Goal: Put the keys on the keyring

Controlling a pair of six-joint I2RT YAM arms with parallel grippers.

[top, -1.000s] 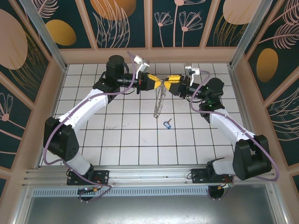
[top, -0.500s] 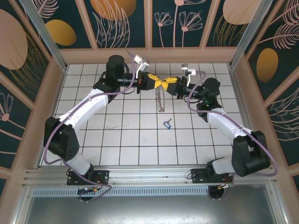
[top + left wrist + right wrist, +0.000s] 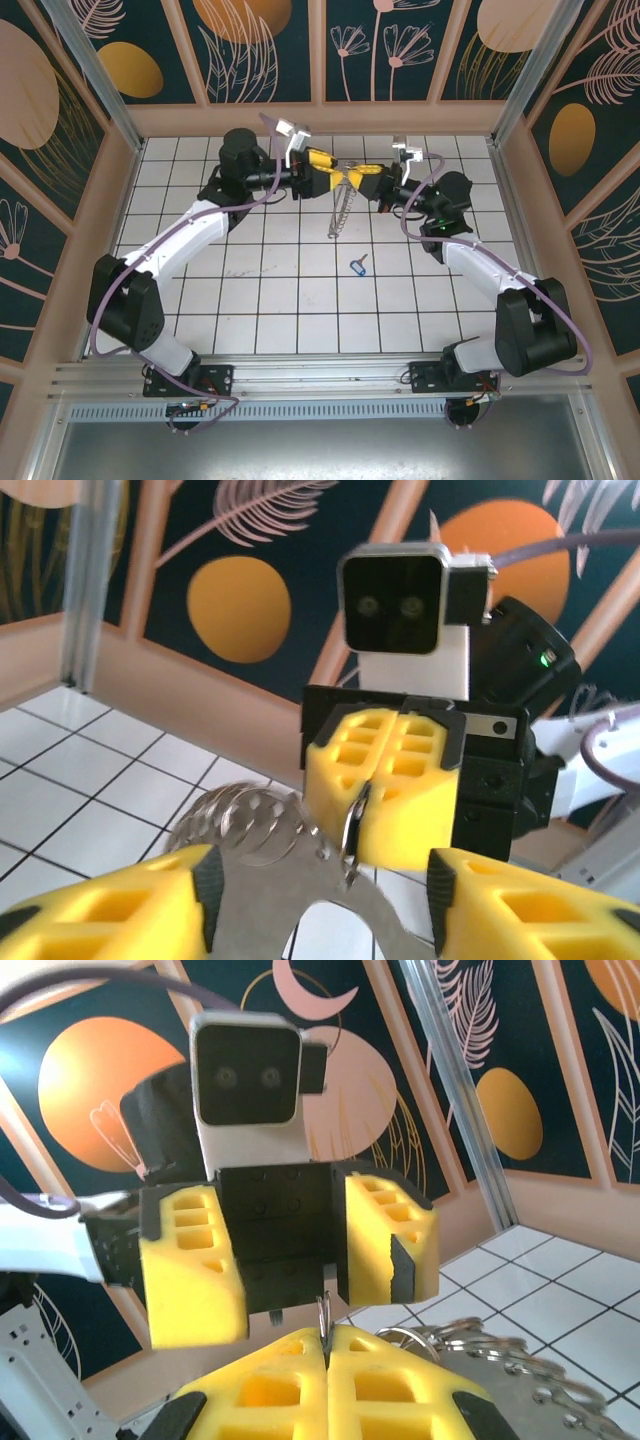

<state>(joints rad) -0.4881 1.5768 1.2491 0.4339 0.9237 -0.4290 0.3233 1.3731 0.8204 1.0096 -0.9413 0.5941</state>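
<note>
The keyring [image 3: 342, 212] hangs above the far middle of the tiled floor, a thin loop trailing a string of silvery pieces [image 3: 238, 822]. My right gripper [image 3: 354, 179] is shut on its thin wire [image 3: 325, 1312], which sticks up from between the closed yellow fingers [image 3: 400, 1385]. My left gripper [image 3: 332, 172] faces it, open, with its fingers [image 3: 120, 905] on either side of the ring and not touching it. In the right wrist view the left gripper's spread pads [image 3: 395, 1245] stand just behind the wire. The blue-headed key [image 3: 357, 266] lies flat on a tile below the grippers.
Wooden-framed patterned walls [image 3: 320, 60] close off the back and sides. The white tiled floor [image 3: 260, 300] stretches from the key to the arm bases. Both arms reach in to meet near the back wall.
The right gripper shut on the keyring's wire. The left gripper, shut on it before, opened and drew back slightly left. The ring's hanging tail swung a little.
</note>
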